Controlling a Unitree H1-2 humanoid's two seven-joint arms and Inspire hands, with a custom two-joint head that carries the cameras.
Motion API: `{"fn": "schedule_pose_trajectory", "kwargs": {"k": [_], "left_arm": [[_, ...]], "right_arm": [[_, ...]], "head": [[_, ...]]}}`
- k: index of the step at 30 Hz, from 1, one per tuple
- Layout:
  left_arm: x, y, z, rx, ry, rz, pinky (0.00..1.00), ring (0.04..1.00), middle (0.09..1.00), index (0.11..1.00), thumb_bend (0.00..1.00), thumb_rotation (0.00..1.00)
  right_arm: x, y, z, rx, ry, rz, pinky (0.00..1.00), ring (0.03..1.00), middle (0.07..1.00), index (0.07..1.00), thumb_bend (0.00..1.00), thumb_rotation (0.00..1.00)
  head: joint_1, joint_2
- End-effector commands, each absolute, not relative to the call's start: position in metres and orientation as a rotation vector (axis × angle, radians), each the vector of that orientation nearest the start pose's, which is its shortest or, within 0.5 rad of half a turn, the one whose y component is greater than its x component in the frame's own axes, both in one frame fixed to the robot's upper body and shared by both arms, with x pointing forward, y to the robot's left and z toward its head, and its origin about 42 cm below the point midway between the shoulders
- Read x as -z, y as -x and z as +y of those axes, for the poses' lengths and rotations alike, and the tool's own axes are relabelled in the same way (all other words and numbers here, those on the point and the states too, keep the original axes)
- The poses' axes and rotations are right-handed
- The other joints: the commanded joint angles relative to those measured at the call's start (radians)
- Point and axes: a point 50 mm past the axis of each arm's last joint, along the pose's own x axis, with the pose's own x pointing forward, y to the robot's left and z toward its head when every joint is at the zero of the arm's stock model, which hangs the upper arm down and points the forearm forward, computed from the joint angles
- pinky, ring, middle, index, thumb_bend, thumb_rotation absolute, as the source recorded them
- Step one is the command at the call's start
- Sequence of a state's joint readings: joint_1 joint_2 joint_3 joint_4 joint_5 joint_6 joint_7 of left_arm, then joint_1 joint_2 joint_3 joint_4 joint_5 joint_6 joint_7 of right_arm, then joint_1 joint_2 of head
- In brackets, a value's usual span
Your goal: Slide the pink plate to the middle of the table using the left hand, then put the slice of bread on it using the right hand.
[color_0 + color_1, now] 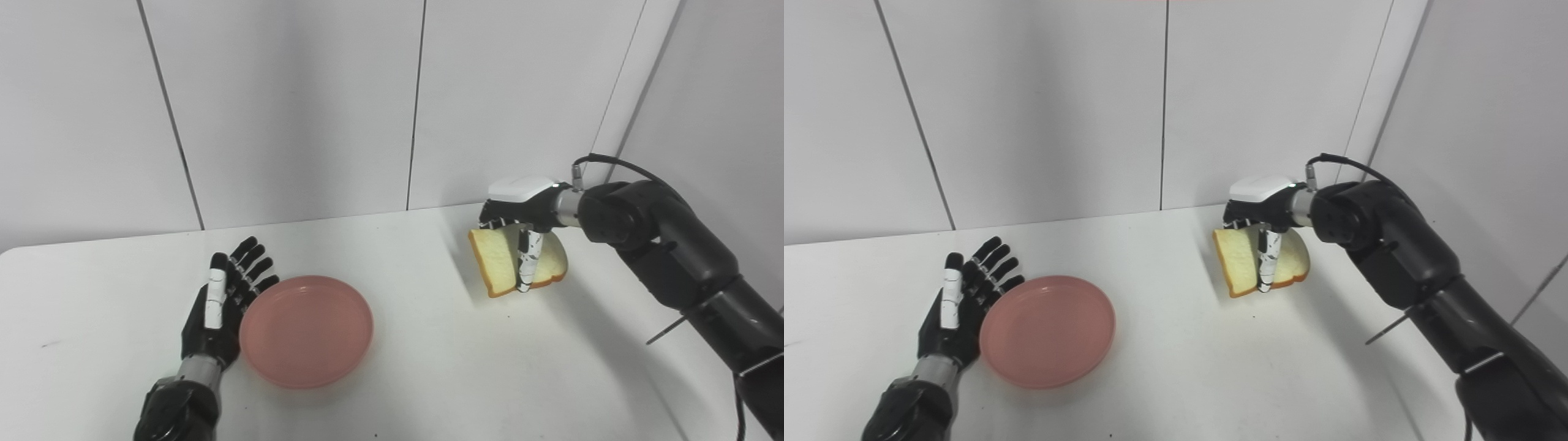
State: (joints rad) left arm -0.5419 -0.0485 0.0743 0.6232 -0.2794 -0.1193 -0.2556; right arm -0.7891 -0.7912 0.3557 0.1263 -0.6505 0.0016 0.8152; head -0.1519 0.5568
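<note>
i note my right hand (520, 211) gripping the bread (497, 260), plate (306, 331) well to its left beside my open left hand (222, 300)

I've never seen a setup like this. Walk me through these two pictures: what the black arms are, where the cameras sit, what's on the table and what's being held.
Both pictures show one moment, taken by two cameras side by side on a humanoid robot's head, looking down at its own work. That is why they look almost alike.

The black arms coming in from the bottom edge are the robot's own. Each ends in a hand with fingers and a thumb.

On the white table lies a round, shallow pink plate with nothing on it. The left hand is flat and open, fingers apart, right against the plate's left rim.

The right hand is closed on a slice of bread with a brown crust, holding it tilted, to the right of the plate. It seems to be lifted off the table, judging by the shadow beneath.
</note>
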Motion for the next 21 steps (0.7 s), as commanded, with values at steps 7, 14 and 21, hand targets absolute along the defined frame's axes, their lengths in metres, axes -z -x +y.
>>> {"fn": "schedule_pose_trajectory", "kwargs": {"k": [7,14,21], "left_arm": [[-0.107,-0.435,0.132,0.302,0.319,0.021,0.76,0.852,0.876,0.812,0.92,0.83],[-0.103,-0.434,0.120,0.310,0.316,0.020,0.76,0.853,0.891,0.810,0.92,0.84],[-0.098,-0.433,0.108,0.311,0.310,0.025,0.73,0.826,0.869,0.805,0.94,0.84]], "right_arm": [[-0.392,-0.470,-0.280,-0.593,1.665,-0.154,0.31,0.400,0.481,0.487,0.53,0.00],[-0.395,-0.476,-0.247,-0.633,1.633,-0.241,0.33,0.403,0.484,0.481,0.53,0.00],[-0.393,-0.477,-0.214,-0.693,1.615,-0.321,0.35,0.426,0.485,0.484,0.53,0.00]], "head": [[0.061,-0.006],[0.127,-0.012],[0.188,-0.019]]}}
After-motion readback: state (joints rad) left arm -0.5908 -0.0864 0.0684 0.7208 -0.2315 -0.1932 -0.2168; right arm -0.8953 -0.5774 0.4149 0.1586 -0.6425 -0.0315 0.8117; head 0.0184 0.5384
